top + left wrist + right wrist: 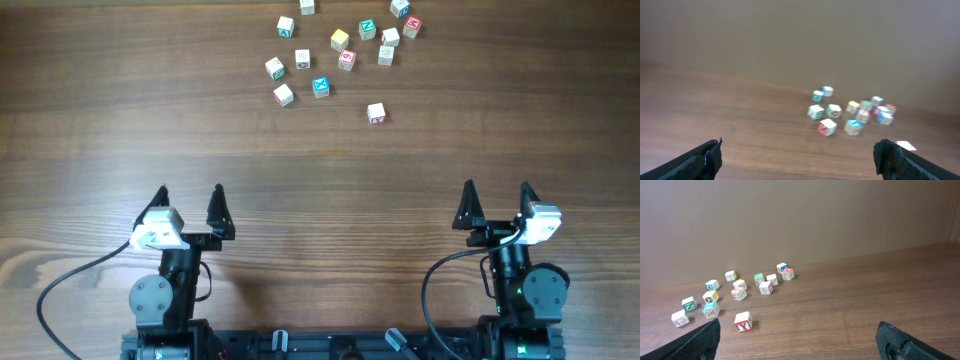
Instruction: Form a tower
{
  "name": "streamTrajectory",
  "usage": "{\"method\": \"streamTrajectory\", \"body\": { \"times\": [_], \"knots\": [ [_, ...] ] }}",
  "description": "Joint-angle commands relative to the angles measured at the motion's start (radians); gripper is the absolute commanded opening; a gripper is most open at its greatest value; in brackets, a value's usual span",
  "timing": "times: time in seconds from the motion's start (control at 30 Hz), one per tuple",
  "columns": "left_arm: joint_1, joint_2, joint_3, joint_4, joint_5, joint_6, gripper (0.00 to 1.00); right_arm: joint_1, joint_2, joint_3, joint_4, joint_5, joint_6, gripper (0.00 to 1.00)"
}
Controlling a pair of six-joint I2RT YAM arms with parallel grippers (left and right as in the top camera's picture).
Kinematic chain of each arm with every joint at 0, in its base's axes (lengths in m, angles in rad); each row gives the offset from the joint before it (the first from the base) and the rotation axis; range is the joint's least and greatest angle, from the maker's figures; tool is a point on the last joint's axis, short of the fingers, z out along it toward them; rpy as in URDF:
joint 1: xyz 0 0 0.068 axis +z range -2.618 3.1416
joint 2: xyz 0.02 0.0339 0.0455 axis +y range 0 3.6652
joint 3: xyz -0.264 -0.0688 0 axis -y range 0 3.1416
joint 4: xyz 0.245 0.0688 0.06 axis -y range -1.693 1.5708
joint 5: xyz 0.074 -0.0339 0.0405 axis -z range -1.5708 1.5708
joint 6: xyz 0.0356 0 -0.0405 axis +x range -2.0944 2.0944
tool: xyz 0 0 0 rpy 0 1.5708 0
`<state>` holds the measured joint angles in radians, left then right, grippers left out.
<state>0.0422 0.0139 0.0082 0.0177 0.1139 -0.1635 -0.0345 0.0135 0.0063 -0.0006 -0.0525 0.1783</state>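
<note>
- tabletop (100, 120): brown wood grain, carries everything.
- left fingers (219, 207): near edge, left side, released and spread wide, nothing between them, pointing toward the far side, well apart from any cube.
- cubes (303, 58): small pale lettered cubes, loose cluster at the far edge, a bit right of centre. All look to lie singly on the wood, none clearly on top of another.
- left part of the cluster: pale cube (285, 27) farthest back, red-marked pale cube (283, 95) nearest.
- middle of the cluster: blue-topped cube (320, 87), yellow cube (340, 39), and a red-topped cube (347, 60) just beside the yellow one.
- right part of the cluster: blue-marked cube (400, 8) and red-bordered cube (411, 27) near each other at the back.
- lone cube (376, 113): set apart on the near side of the cluster, with a red letter Y on its side in the right wrist view.
- right fingers (468, 203): near edge, right side, released and spread wide, empty, well apart from the cubes.
</note>
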Motion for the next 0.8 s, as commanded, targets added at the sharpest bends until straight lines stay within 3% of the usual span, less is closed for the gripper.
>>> {"method": "streamTrajectory", "body": {
  "times": [0.0, 0.17, 0.27, 0.33, 0.6, 0.77],
  "knots": [
    [0.008, -0.007, 0.046, -0.001, 0.214, -0.005, 1.00, 0.004, -0.009, -0.001, 0.002, -0.016, 0.007, 1.00],
    [0.008, 0.039, 0.308, -0.177, 0.164, 0.004, 1.00, 0.004, -0.009, -0.001, 0.002, -0.016, 0.008, 1.00],
    [0.008, 0.166, 0.492, -0.268, 0.156, 0.106, 1.00, 0.004, -0.009, -0.001, 0.002, -0.016, 0.008, 1.00],
    [0.008, 0.326, 0.653, -0.323, 0.154, 0.157, 1.00, 0.004, -0.009, -0.001, 0.002, -0.016, 0.007, 1.00],
    [0.007, 0.956, 1.358, -0.711, 0.166, 0.151, 1.00, 0.004, -0.009, -0.001, 0.002, -0.016, 0.008, 1.00],
    [-0.006, 1.302, 1.723, -0.882, 0.166, 0.045, 1.00, 0.004, -0.009, -0.001, 0.002, -0.016, 0.008, 1.00]
  ]
}}
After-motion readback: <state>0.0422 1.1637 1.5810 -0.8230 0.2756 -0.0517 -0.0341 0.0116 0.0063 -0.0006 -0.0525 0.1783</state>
